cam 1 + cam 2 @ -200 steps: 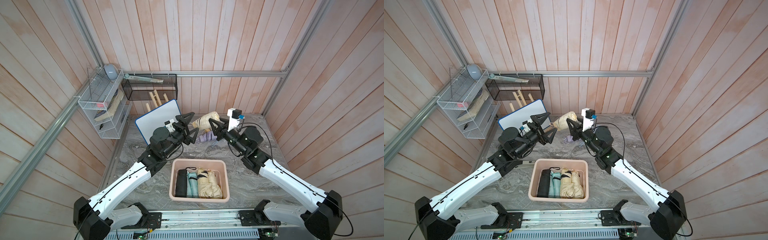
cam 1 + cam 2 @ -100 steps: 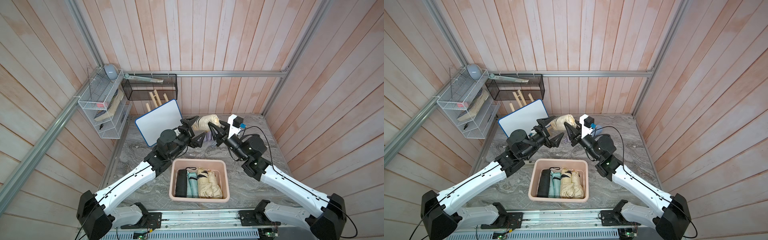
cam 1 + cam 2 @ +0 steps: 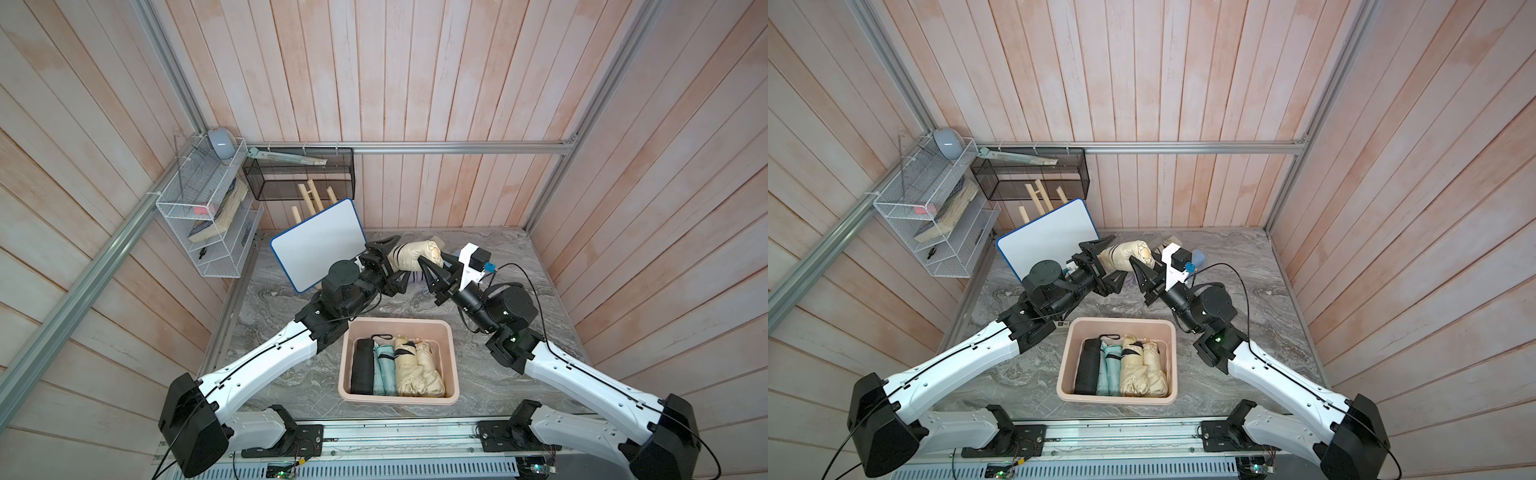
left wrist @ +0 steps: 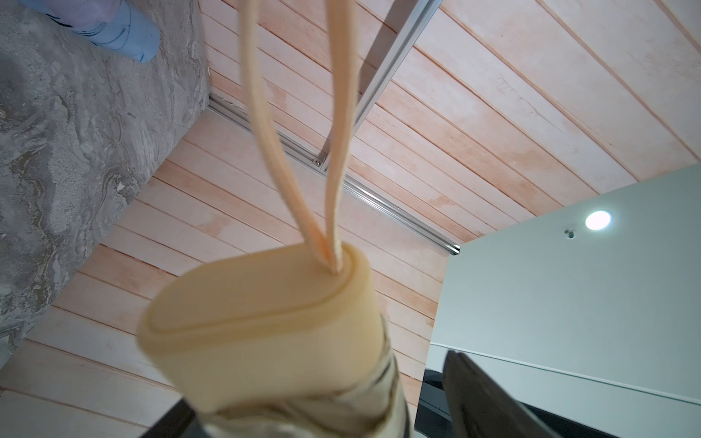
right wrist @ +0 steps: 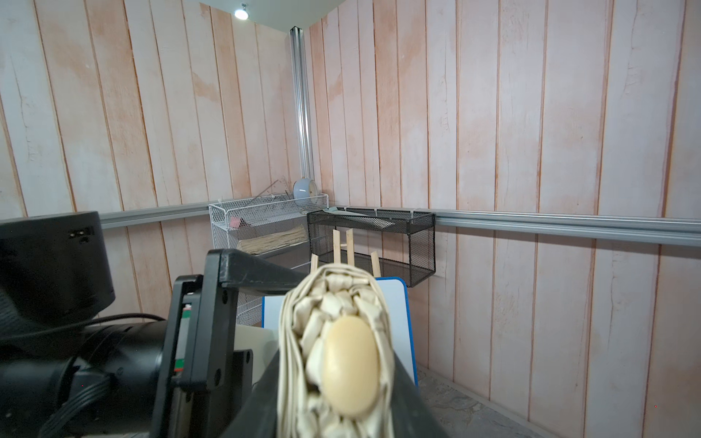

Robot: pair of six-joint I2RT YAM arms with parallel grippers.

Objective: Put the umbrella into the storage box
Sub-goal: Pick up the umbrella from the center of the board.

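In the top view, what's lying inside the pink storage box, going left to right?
Inside the storage box, left to right: black umbrella → teal umbrella → cream umbrella with a black strap → plain cream umbrella. All four lie side by side, lengthwise.

umbrella [image 3: 409,255]: beige, folded, black-strapped, roughly level, raised at far centre | storage box [image 3: 399,322]: pale pink tub, upright, near centre, holding four folded umbrellas [image 3: 384,368] side by side

umbrella [image 4: 261,333] blurred close up, its strap [image 4: 341,113] cut by the edge, blue item [image 4: 117,30] half out of frame
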